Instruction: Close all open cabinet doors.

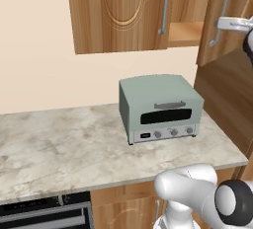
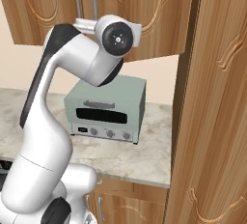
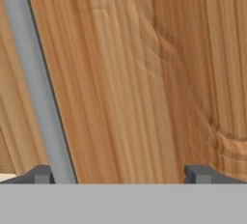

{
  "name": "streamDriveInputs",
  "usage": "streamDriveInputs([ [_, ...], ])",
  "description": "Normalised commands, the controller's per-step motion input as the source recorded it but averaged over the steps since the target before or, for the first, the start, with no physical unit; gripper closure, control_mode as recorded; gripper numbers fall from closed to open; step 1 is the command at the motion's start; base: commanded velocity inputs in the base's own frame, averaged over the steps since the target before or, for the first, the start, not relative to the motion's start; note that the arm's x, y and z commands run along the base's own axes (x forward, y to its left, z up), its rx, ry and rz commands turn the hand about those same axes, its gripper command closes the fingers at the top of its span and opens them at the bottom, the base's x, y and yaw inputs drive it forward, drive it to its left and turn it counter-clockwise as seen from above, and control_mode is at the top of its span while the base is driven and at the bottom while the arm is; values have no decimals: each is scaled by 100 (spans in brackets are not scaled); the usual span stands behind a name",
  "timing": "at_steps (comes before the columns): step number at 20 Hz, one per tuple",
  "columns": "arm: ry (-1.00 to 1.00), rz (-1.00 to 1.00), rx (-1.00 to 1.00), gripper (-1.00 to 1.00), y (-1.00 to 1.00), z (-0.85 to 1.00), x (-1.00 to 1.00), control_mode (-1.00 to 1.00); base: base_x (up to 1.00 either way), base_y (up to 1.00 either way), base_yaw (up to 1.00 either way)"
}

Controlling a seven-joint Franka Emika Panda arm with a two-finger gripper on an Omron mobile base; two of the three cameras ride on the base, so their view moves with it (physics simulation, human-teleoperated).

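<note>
Hand view: my jaws spread wide against the ajar cabinet door (image 3: 144,83).
Handle (image 3: 38,83) ungripped; I am placed to push.

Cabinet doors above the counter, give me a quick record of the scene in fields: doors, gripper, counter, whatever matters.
left upper door: flat against the cabinet, looks closed
right upper door: swung outward, shelf gap visible beside it
right door handle: slim silver bar, upright
gripper: fingertips apart, close to the door panel, with the bar by one fingertip
gripper contact: cannot tell whether it touches the door
toaster oven: pale green, on the counter below the doors
counter: marbled stone top
task status: right door not yet closed
</note>
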Motion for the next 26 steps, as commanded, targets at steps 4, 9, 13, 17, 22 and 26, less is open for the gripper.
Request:
streamDriveInputs([
  [4, 5, 0, 0, -100, 0, 0, 58, -100, 0, 0, 0],
  [9, 2, 0, 0, -100, 0, -2, 53, -100, 0, 0, 0],
  [13, 0, 0, 0, -100, 0, -20, 57, -100, 0, 0, 0],
  [17, 0, 0, 0, -100, 0, -19, 59, -100, 0, 0, 0],
  [22, 0, 0, 0, -100, 0, -13, 60, -100, 0, 0, 0],
  [26, 0, 0, 0, -100, 0, -11, 59, -100, 0, 0, 0],
])
